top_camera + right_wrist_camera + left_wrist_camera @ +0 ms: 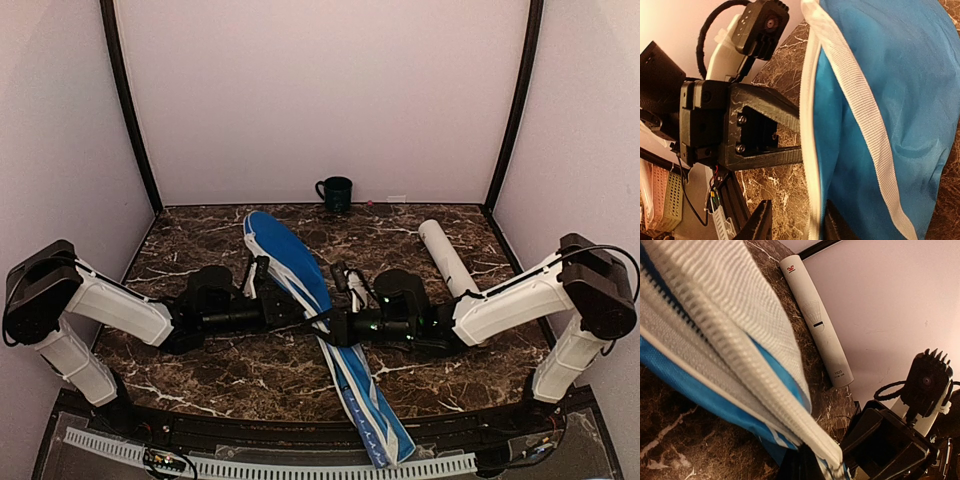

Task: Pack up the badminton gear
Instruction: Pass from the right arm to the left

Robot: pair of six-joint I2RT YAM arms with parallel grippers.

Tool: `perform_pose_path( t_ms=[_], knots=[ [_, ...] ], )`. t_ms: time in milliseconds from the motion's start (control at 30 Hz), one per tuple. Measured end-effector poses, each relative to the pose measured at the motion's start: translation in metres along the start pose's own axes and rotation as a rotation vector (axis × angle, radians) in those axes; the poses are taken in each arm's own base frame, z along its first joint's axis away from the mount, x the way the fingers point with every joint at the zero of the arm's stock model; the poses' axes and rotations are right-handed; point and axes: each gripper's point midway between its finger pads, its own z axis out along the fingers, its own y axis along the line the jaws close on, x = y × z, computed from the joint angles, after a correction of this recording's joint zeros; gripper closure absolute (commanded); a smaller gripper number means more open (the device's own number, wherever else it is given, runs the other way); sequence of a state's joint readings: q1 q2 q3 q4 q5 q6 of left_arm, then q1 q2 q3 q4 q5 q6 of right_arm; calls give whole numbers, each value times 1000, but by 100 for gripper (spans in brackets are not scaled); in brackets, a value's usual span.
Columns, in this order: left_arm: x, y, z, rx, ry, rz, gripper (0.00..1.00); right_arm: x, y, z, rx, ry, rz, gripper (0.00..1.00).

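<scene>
Though pinched by only the left gripper, blue woven racket-shaped cover (290, 270) beside smooth white tube (447, 257).

Our left gripper (297, 308) and right gripper (335, 325) meet at frame centre, both arms stretched low inward from the lower corners, fingers (771, 156) of each nearly touching.

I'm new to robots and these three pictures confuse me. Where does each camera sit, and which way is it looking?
Top external: above and behind, looking down at the marble table, both arms, the blue racket cover.
Left wrist: on the left arm, facing the cover's zipper edge, the white tube and the right arm.
Right wrist: on the right arm, facing the left fingers at the cover.
All share the cover.
</scene>
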State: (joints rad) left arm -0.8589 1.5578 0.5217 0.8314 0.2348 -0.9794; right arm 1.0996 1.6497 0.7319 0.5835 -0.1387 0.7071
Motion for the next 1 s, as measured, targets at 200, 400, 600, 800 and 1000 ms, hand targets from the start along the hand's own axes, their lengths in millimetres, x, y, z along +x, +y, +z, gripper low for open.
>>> perform_pose_path(
  t_ms=[200, 400, 600, 800, 1000],
  knots=[
    [0, 2, -1, -9, 2, -3, 100, 1, -2, -6, 14, 0, -2, 80],
    [-1, 1, -2, -8, 2, 0, 100, 1, -5, -13, 41, -3, -3, 98],
    [0, 1, -3, -12, 5, 4, 100, 2, -5, -13, 39, 1, -8, 88],
    [1, 3, -4, -25, 13, 5, 100, 6, -8, -8, 44, 19, -8, 100],
    [-2, -2, -14, -42, 12, 28, 100, 0, -4, -11, 48, 11, -9, 100]
  ],
)
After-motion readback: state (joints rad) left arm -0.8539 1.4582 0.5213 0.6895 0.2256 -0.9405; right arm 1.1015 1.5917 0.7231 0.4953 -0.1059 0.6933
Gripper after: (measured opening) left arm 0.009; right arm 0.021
